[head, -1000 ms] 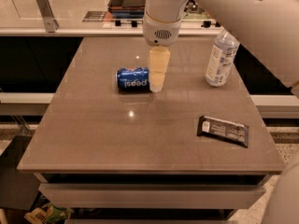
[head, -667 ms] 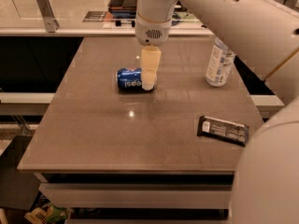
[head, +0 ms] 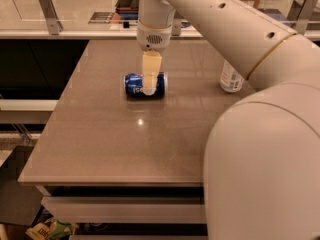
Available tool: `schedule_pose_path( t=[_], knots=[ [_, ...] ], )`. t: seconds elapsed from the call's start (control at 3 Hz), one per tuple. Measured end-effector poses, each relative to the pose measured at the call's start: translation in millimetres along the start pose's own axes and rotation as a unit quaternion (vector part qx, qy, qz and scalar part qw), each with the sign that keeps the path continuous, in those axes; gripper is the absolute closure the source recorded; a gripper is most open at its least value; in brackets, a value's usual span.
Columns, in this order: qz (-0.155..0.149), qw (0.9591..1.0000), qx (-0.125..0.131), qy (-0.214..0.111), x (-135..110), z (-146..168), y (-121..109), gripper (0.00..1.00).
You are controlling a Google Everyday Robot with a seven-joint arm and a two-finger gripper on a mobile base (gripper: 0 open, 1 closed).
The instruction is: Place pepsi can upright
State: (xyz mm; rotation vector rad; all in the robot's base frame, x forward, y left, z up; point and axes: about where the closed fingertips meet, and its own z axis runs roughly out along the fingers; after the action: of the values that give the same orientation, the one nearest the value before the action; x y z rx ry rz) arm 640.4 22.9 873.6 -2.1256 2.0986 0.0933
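Note:
The pepsi can (head: 134, 84) is a small blue can lying on its side on the grey-brown table (head: 110, 134), left of the table's middle and towards the back. My gripper (head: 150, 83) hangs straight down from the white wrist right at the can. Its cream tip covers the can's middle, so only the can's left part and right end show. The can rests on the table.
A clear plastic water bottle (head: 230, 78) stands at the back right, partly hidden by my arm. My large white arm (head: 260, 149) covers the table's right side. A counter with a rail (head: 50, 14) runs behind the table.
My gripper has moved left from beside the can's right end to directly over the can's middle. The arm now covers the right side of the table. The can has not moved.

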Motion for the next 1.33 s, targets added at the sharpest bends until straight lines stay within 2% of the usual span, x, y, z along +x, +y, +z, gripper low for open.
schedule_pose_path(
  t=[0.67, 1.0, 1.33],
  knots=[
    [0.009, 0.9996, -0.027, 0.002, -10, 29, -11, 0.00],
    [0.017, 0.9989, -0.043, 0.001, -4, 46, -11, 0.00],
    [0.015, 0.9985, -0.052, 0.006, 1, 55, -9, 0.16]
  ],
)
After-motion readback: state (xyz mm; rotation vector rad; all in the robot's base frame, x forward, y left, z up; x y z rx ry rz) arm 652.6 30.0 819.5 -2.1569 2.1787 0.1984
